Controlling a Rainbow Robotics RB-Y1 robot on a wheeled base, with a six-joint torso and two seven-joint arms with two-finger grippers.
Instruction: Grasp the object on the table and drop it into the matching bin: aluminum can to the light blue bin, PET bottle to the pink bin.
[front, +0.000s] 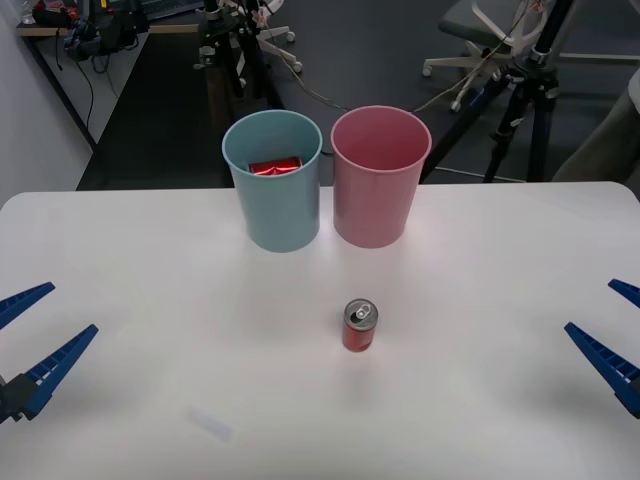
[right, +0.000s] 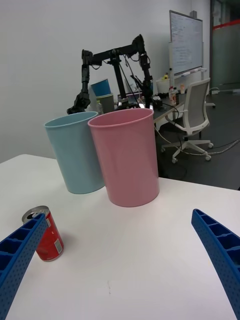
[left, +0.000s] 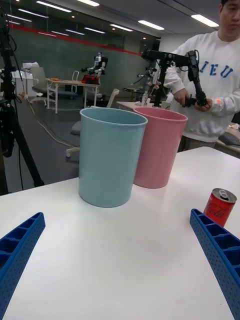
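Observation:
A small red aluminum can (front: 359, 326) with a silver top stands upright on the white table (front: 150, 260), a little right of centre. Behind it, side by side, are the light blue bin (front: 272, 190) on the left and the pink bin (front: 380, 185) on the right. My left gripper (front: 72, 308) is open at the table's left edge. My right gripper (front: 590, 306) is open at the right edge. Both are far from the can. In the right wrist view the can (right: 44, 234) stands just beyond one fingertip (right: 30, 235). The left wrist view has the can (left: 220, 206) near the pink bin (left: 160, 147).
A flat squashed red metal piece (front: 275, 166) lies inside the light blue bin. A pale strip (front: 210, 424) lies on the table near the front. Tripod legs (front: 525, 110) and an office chair (front: 480, 40) stand on the floor beyond the far edge.

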